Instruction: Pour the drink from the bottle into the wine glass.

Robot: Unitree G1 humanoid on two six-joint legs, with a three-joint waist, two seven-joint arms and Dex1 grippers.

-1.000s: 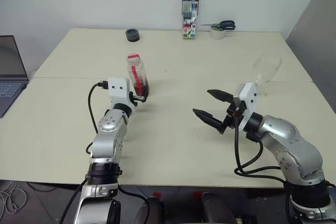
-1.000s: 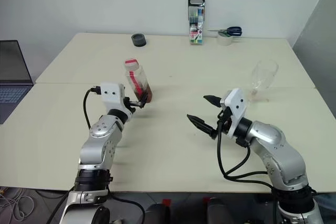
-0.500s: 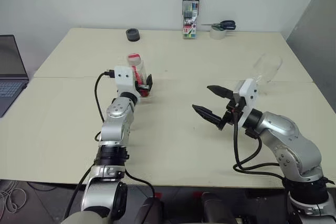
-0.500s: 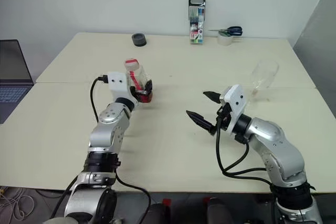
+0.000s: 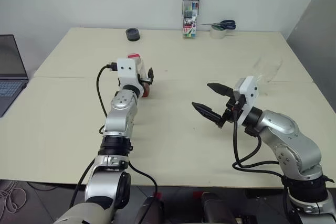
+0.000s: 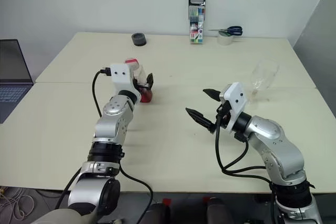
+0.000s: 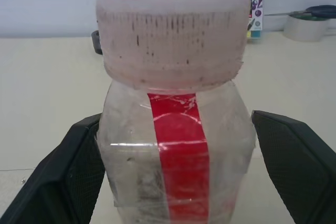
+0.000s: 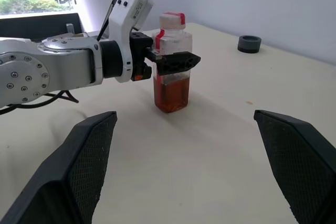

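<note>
The bottle stands upright on the table, with a pinkish-red and white cap and a red label strip. The reddish-brown drink fills its lower half. My left gripper is open and level, one finger on each side of the bottle's upper body; in the head views its wrist hides most of the bottle. The wine glass stands at the right, just behind my right arm. My right gripper hovers open and empty above mid-table, pointing left toward the bottle.
An open laptop sits beside the table's left edge. Along the far edge are a black tape roll, a pack of markers and scissors lying on a white tape roll.
My left arm has reached forward and risen slightly, bringing its open fingers around the bottle, which is now mostly hidden behind the wrist. The right arm has not moved.
</note>
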